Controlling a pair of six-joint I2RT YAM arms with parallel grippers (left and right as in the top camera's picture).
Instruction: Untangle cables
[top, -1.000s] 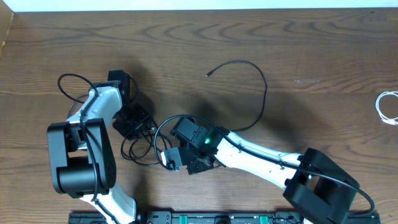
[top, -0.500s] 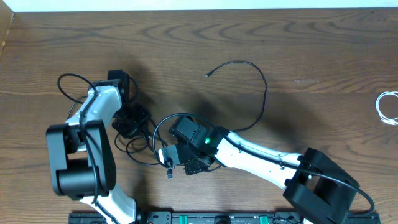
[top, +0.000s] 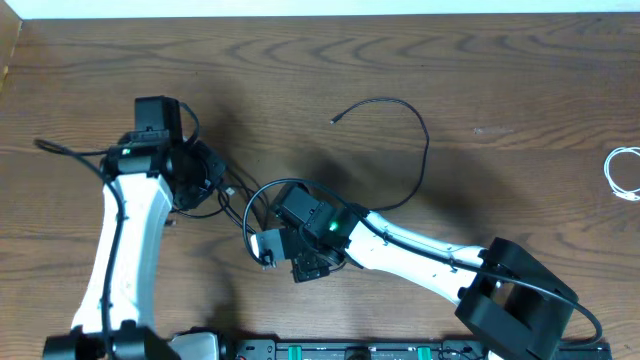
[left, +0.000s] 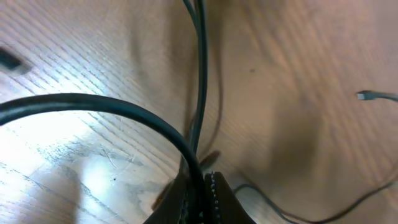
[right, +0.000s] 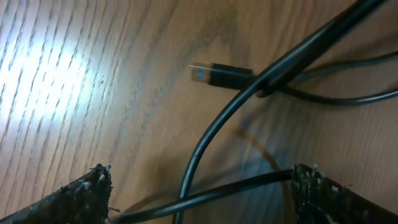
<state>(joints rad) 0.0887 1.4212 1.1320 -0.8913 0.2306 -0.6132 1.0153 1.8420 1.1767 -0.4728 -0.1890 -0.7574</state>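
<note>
A thin black cable (left: 200, 68) runs up from my left gripper (left: 202, 200), whose jaws are shut on it. In the overhead view the left gripper (top: 210, 183) is left of centre, with that black cable (top: 250, 205) looping toward my right gripper (top: 278, 255). The right gripper (right: 205, 199) stands open, and two black cable strands (right: 205, 143) cross loosely between its fingertips (right: 93, 186). A USB plug (right: 217, 73) with a blue insert lies just ahead. Another black cable (top: 425, 140) arcs across the table's middle. A white cable (top: 625, 172) lies coiled at the right edge.
A thicker black cord (left: 93, 102) arcs close in front of the left wrist camera. A small plug end (left: 367, 95) lies on the wood to the right. The wooden table (top: 400, 50) has a pale back edge. An equipment rail (top: 350, 350) runs along the front.
My left gripper closed on the black cable and swung up and left, dragging the loops out. The right gripper's jaws opened wider, with the cable now loose between them.
</note>
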